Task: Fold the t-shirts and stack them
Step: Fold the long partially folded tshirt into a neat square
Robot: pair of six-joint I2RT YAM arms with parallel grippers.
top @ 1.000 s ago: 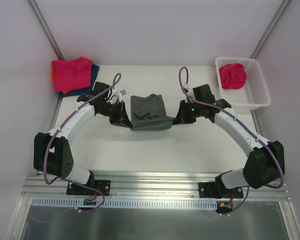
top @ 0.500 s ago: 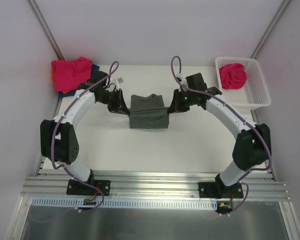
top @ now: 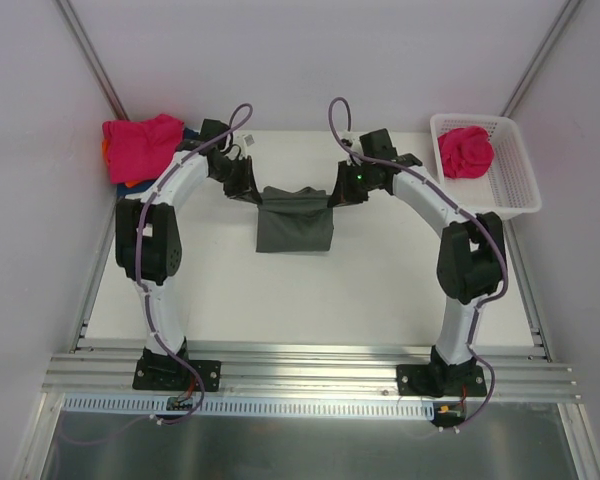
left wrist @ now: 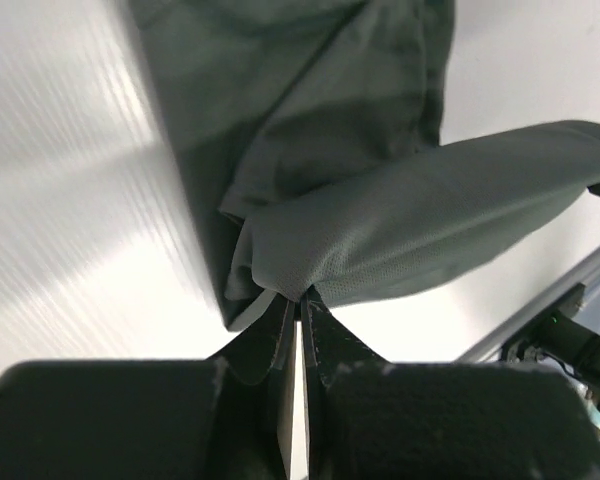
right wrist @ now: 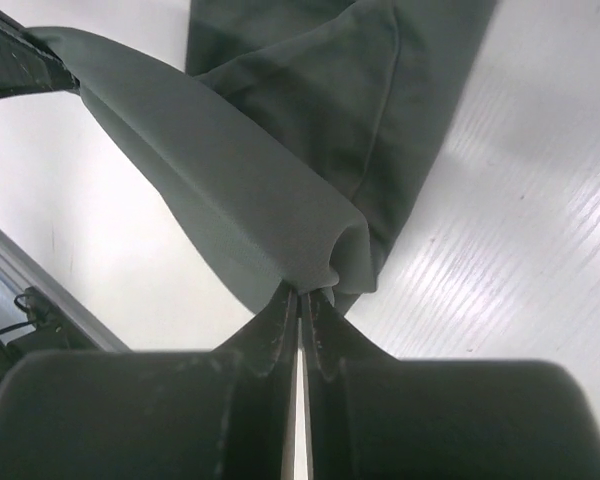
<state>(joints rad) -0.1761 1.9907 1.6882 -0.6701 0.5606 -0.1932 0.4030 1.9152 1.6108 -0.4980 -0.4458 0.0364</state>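
The dark grey t-shirt (top: 295,222) lies partly folded at the middle back of the table. My left gripper (top: 257,194) is shut on its left corner (left wrist: 300,285) and my right gripper (top: 332,196) is shut on its right corner (right wrist: 305,275). Both hold the near edge lifted and stretched between them, while the rest of the shirt lies on the table. Folded pink t-shirts (top: 140,146) lie on blue and orange ones at the back left. Another pink t-shirt (top: 465,152) sits crumpled in the white basket (top: 515,185).
The white lattice basket stands at the back right corner. Side walls close the table on the left and right. A metal rail (top: 310,365) with both arm bases runs along the near edge.
Both grippers have moved toward the back of the table, carrying the shirt's held edge over the rest of the cloth. The shirt now looks narrower and folded over.
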